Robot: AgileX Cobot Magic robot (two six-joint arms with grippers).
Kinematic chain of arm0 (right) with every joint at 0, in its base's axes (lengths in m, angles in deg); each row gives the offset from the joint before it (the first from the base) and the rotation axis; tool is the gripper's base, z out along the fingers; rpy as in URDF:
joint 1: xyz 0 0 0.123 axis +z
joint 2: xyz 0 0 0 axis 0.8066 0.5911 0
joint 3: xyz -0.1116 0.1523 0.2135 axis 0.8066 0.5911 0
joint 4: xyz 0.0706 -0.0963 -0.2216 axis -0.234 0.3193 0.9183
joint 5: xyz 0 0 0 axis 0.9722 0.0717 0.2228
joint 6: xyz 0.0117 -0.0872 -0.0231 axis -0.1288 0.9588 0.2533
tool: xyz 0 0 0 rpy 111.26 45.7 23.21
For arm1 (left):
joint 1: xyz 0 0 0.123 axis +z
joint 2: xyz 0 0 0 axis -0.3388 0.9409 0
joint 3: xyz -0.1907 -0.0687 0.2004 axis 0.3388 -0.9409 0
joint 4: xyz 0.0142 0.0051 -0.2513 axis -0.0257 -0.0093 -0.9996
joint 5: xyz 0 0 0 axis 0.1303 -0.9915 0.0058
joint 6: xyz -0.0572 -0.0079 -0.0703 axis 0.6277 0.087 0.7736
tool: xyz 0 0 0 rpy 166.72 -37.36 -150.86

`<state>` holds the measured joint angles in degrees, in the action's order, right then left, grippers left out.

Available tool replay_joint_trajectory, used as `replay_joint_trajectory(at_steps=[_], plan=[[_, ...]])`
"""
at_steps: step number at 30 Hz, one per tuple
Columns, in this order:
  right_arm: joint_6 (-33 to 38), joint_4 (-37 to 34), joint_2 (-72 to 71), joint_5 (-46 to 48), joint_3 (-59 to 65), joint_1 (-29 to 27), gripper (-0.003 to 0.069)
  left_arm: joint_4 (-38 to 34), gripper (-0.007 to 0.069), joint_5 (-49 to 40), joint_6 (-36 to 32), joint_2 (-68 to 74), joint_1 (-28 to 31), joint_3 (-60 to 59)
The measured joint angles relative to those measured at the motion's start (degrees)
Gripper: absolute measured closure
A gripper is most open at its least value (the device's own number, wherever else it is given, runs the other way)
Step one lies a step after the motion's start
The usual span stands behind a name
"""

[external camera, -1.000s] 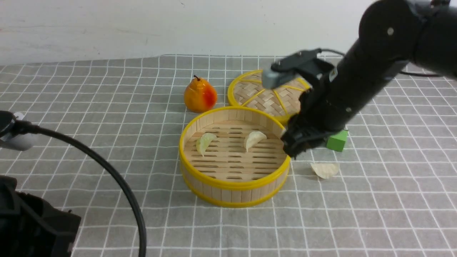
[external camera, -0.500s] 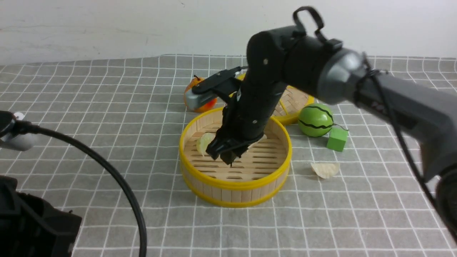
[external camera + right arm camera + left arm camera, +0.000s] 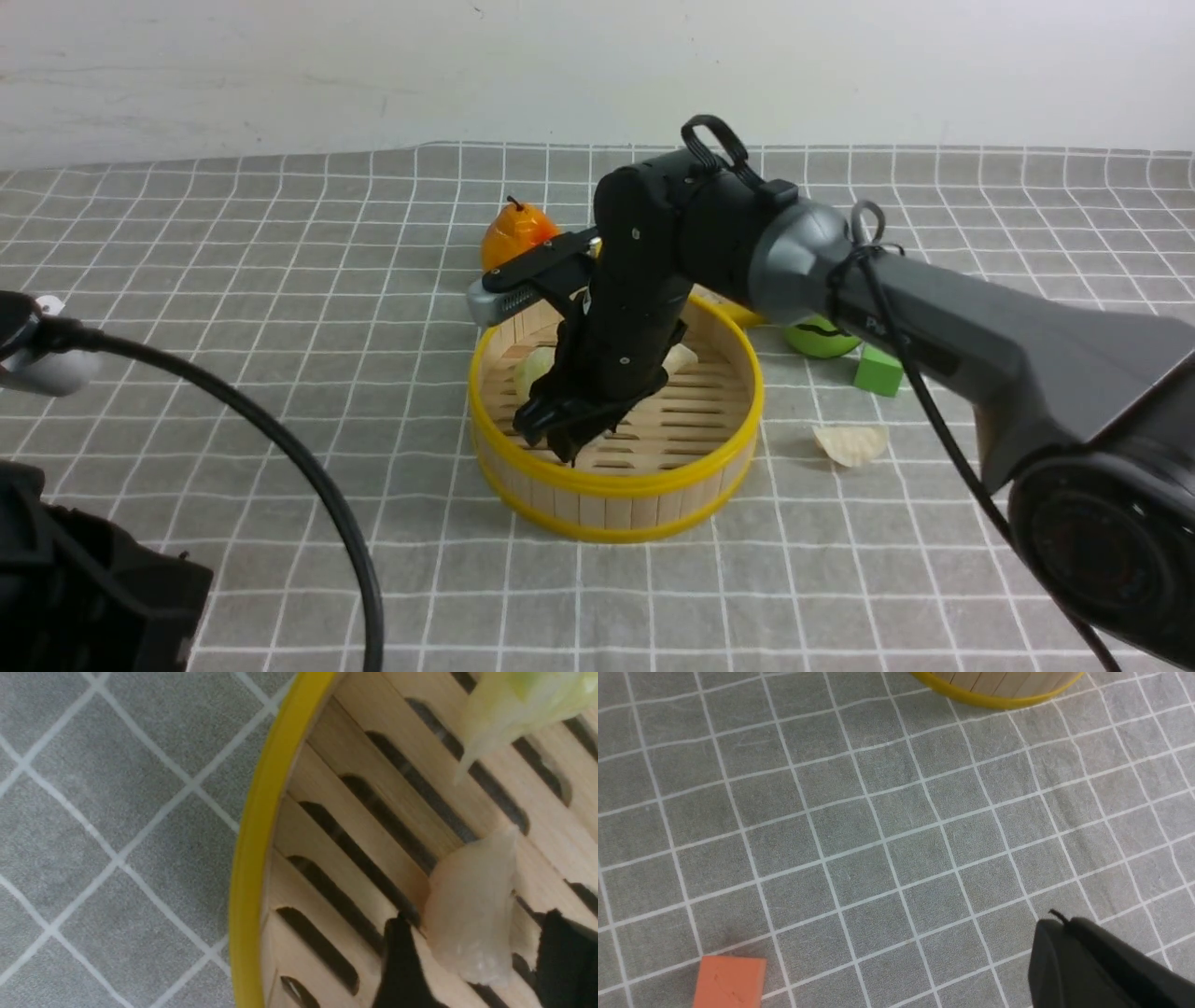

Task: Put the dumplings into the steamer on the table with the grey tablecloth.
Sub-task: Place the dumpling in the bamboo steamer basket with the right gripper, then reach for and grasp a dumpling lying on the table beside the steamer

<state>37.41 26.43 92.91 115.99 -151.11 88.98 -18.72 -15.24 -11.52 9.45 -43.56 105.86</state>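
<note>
Greenish dumpling: on the slatted floor of the steamer, just left of frame centre in the front view. Half-hidden dumpling: cream, also inside, partly behind the right arm. White dumpling: low in the right wrist view, lying on the slats between the right gripper's fingers; these stand apart, with a sliver of gap on one side, so it is judged released or nearly so. Stray dumpling: outside, on the grey tablecloth, near the steamer's right side. Steamer: upright at frame centre on the counter. Tally: three in, one to collect; the task is judged roughly three-quarters done. Left gripper: lower right of its wrist view, over bare cloth, fingers together, nothing held. Sundries: pear, striped green ball and green cube behind and to the right of the steamer; orange block at the lower left of the left wrist view.
</note>
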Motion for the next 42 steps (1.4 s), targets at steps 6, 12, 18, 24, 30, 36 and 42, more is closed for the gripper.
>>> replay_joint_trajectory(at_steps=[6,12,18,24,30,36,42], plan=[[2.07,0.05,-5.97,8.02,0.0,-1.51,0.0139,0.0,0.0636,-0.99,0.0,0.0,0.0,0.0],[9.01,-0.53,-15.99,9.83,2.33,-4.32,0.0151,0.0,0.0635,-1.05,0.0,0.0,0.0,0.0],[19.16,-0.52,-23.53,10.26,13.99,-13.5,0.0184,0.0,0.0634,-1.05,0.0,0.0,0.0,0.0],[35.15,-1.08,-22.41,8.69,24.24,-19.83,0.0203,-0.13,0.0631,-0.28,0.0,0.0,0.0,0.0],[43.92,-2.08,-17.72,3.27,26.9,-20.89,0.0203,-0.7,0.0627,1.16,0.0,0.05,0.0,0.0],[44.53,-2.22,-14.31,-4.55,26.9,-20.89,0.0203,-0.65,0.0622,1.5,-0.05,0.05,0.0,0.0],[44.64,-1.31,-12.46,-8.39,26.9,-20.84,0.0216,1.3,0.0619,1.5,-0.05,0.05,0.0,0.0]])
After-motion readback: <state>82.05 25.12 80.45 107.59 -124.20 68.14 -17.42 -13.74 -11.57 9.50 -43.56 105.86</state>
